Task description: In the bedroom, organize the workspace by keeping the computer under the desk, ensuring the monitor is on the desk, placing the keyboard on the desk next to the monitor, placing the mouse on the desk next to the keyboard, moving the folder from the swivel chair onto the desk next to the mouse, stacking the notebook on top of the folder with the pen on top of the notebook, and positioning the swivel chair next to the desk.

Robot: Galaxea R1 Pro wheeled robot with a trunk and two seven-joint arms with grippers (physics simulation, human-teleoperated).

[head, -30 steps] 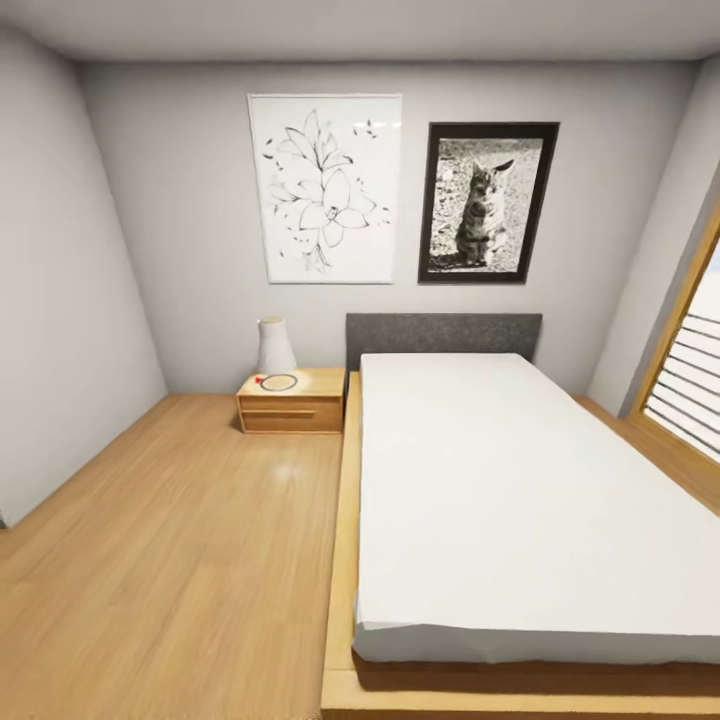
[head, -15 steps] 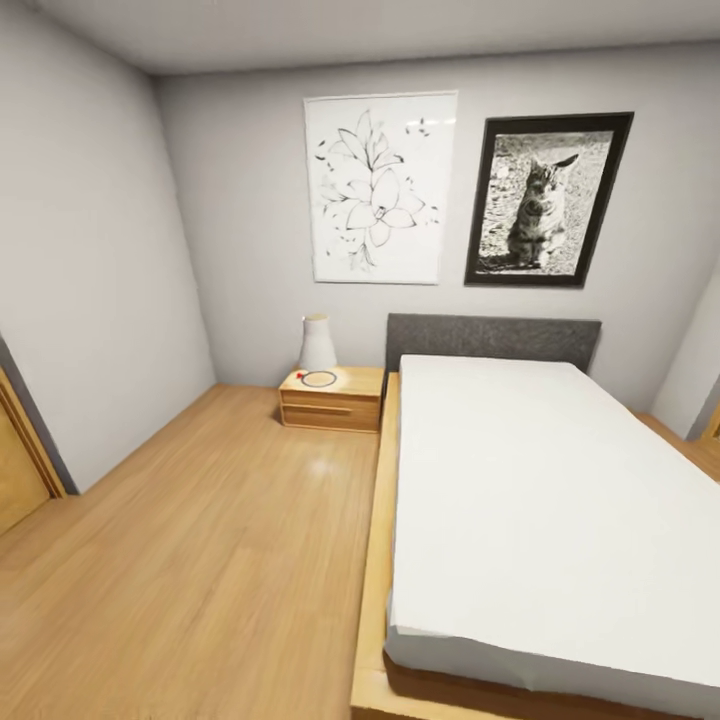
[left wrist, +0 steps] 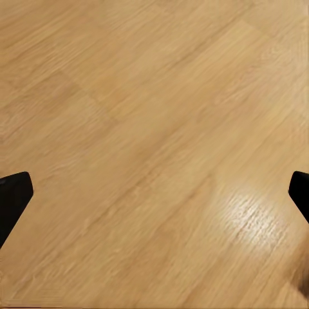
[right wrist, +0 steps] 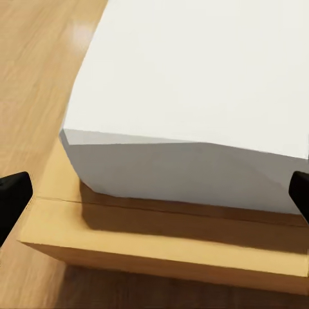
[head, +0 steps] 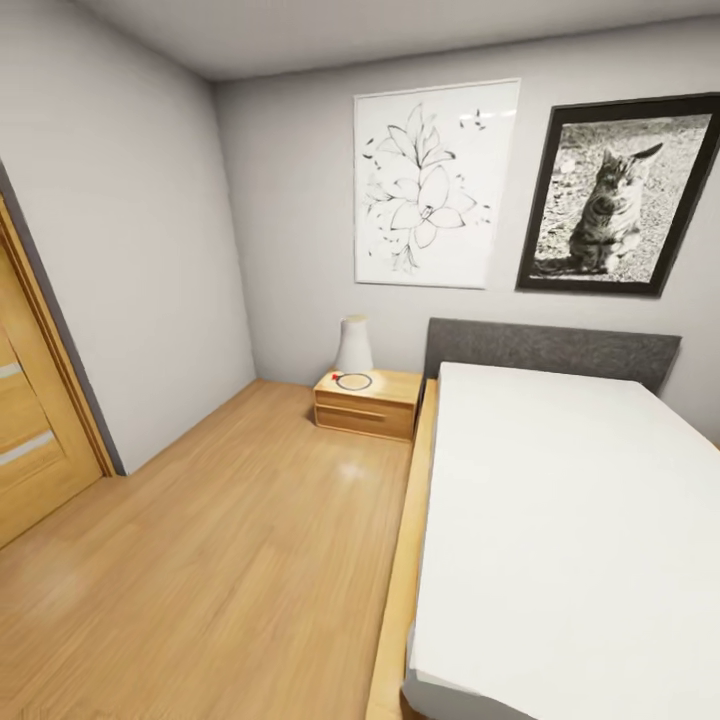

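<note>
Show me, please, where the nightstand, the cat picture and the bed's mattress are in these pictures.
nightstand (head: pixel 366 410): head view, on its wooden drawer front.
cat picture (head: pixel 615 200): head view, on the cat's body inside the dark frame.
mattress (head: pixel 570 500): head view, on its bare white top.

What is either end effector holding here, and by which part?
Nothing is held. The left end effector is open over bare wood floor; the right end effector is open above the bed corner.

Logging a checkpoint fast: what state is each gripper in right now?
Left gripper: open, empty, over the floor.
Right gripper: open, empty, facing the bed.
</note>
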